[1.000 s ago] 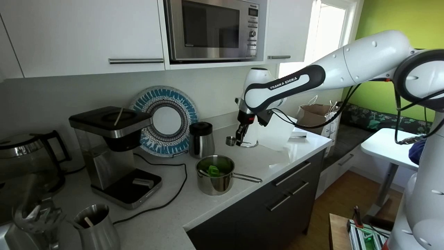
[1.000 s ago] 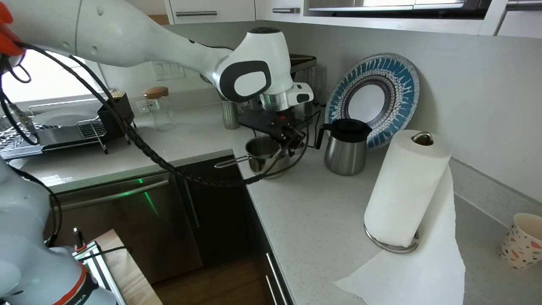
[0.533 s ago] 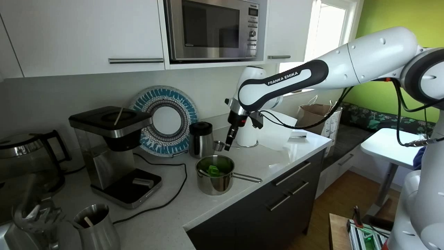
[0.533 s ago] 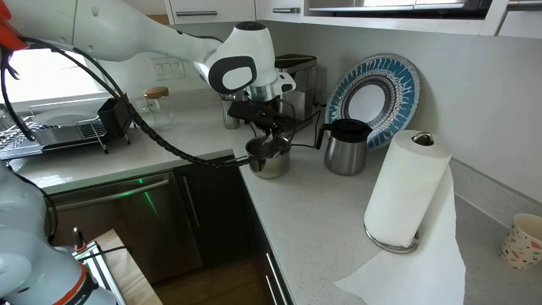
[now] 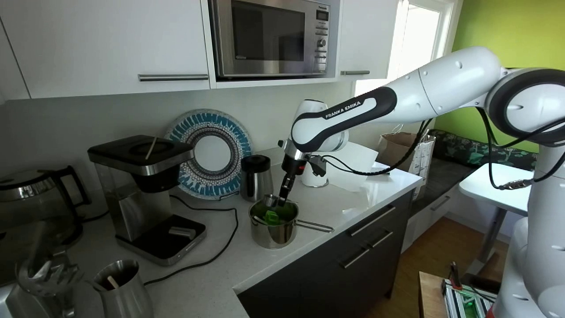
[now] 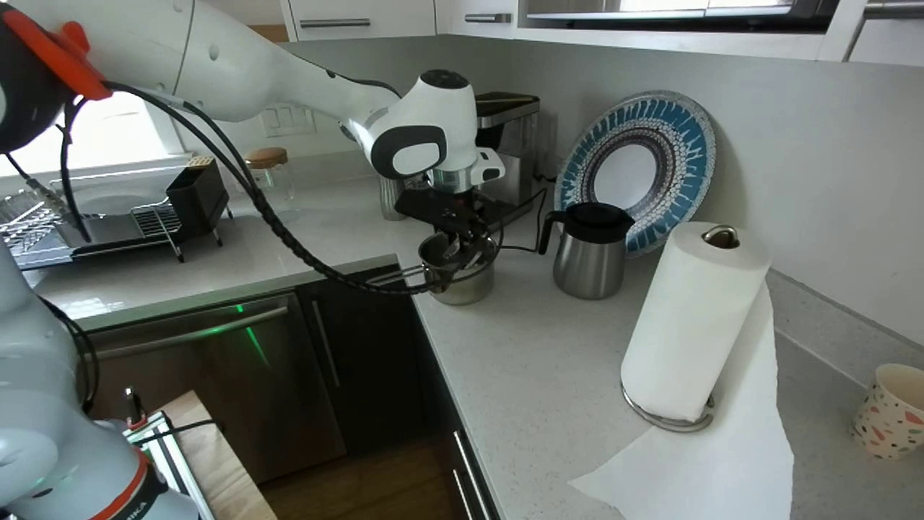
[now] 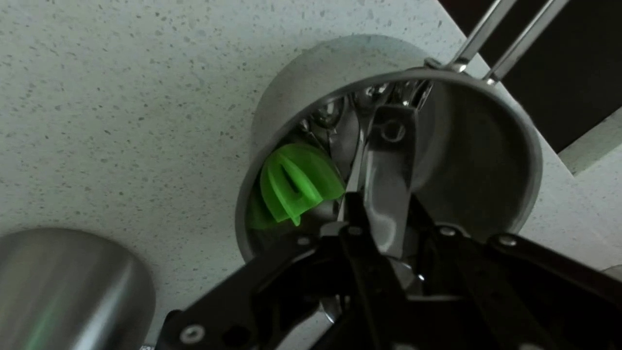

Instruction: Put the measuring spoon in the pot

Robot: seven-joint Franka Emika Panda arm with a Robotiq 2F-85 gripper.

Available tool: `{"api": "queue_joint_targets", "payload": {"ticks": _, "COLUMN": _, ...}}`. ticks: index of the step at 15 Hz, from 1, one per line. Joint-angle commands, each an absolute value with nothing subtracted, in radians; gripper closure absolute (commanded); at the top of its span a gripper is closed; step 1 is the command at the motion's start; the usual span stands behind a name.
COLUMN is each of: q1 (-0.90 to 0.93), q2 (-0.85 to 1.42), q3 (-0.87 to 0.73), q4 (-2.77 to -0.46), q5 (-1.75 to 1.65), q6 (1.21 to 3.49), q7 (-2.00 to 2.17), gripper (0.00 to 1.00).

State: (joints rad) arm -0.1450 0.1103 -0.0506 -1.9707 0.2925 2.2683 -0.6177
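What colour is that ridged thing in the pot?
The ridged thing is bright green, clearest in the wrist view.

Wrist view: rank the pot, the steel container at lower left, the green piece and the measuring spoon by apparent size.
Pot
Steel container, cut off by the frame
Green piece
Unranked: measuring spoon, partly hidden by the end effector

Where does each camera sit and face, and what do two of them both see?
In an exterior view: apart from the arm, closer to the coffee maker, facing the counter, bright window beyond; arm and gripper show.
In an exterior view: apart from the arm, closer to the paper towels, facing toward the coffee maker; arm and gripper show.
In the wrist view: on the arm's wrist, facing down into the pot; the gripper's fingers show.
Both exterior views share the patterned plate, pot and arm.
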Motion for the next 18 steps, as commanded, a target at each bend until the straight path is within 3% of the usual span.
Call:
{"api": "queue_joint_targets", "payload": {"ticks": 1, "q1": -0.144, "q2": 0.169, "q3": -0.043, "q4": -1.935, "q5": 0.327, "q6": 2.265, "q7": -0.636, "gripper": 0.95}}
{"api": "queue_joint_targets", "payload": {"ticks": 10, "q1": -0.133, "q2": 0.218, "q3": -0.015, "q4": -1.935, "q5": 0.268, "q6": 2.268, "q7": -0.588, "gripper": 0.95}}
{"api": "queue_joint_targets", "payload": {"ticks": 11, "q1": -0.130, "q2": 0.223, "q3": -0.017, "q4": -1.934, "q5": 0.248, "q6": 2.264, "q7": -0.571, "gripper": 0.79}}
{"api": "queue_joint_targets", "payload": {"ticks": 12, "q1": -0.125, "q2": 0.226, "q3": -0.022, "q4": -1.936, "q5": 0.220, "q6": 2.264, "q7": -0.545, "gripper": 0.53}}
{"api": "queue_joint_targets", "payload": {"ticks": 14, "q1": -0.124, "q2": 0.215, "q3": -0.024, "q4": -1.943, "q5": 0.182, "q6": 2.266, "q7": -0.506, "gripper": 0.45}}
{"api": "queue_joint_targets", "payload": {"ticks": 18, "q1": -0.132, "q2": 0.088, "q3": -0.013, "q4": -2.017, "q5": 0.197, "q6": 2.332, "q7": -0.532, "gripper": 0.15}}
